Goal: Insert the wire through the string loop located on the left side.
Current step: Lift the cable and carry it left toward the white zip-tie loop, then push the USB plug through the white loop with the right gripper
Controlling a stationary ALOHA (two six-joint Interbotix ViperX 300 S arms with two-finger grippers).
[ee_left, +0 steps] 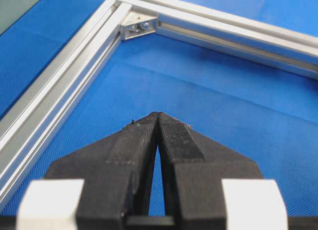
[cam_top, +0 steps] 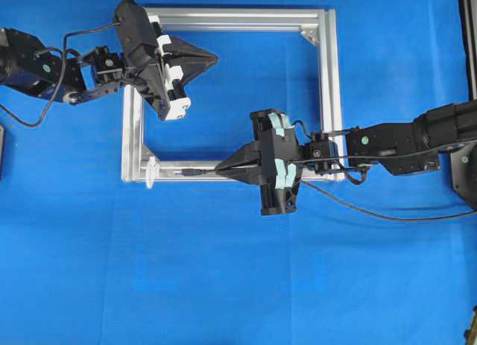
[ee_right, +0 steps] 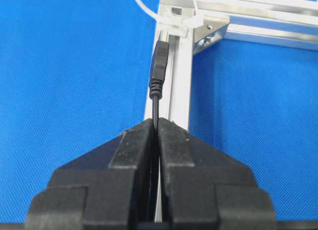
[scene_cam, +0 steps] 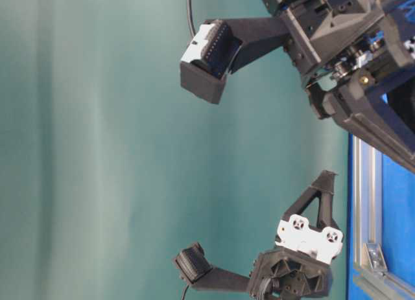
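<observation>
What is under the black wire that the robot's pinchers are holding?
Under the wire lies a rail of the silver frame, on the blue cloth. The right gripper hides what is beneath the wire's back part.

Work surface — a blue textured mat (cam_top: 223,285) — bearing 1 square silver aluminium frame (cam_top: 332,99); a thin black cable (cam_top: 387,215) trails across the mat at right.

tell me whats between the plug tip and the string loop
Only a bare stretch of the silver frame rail separates the wire from the string loop, seen in the right wrist view.
</observation>
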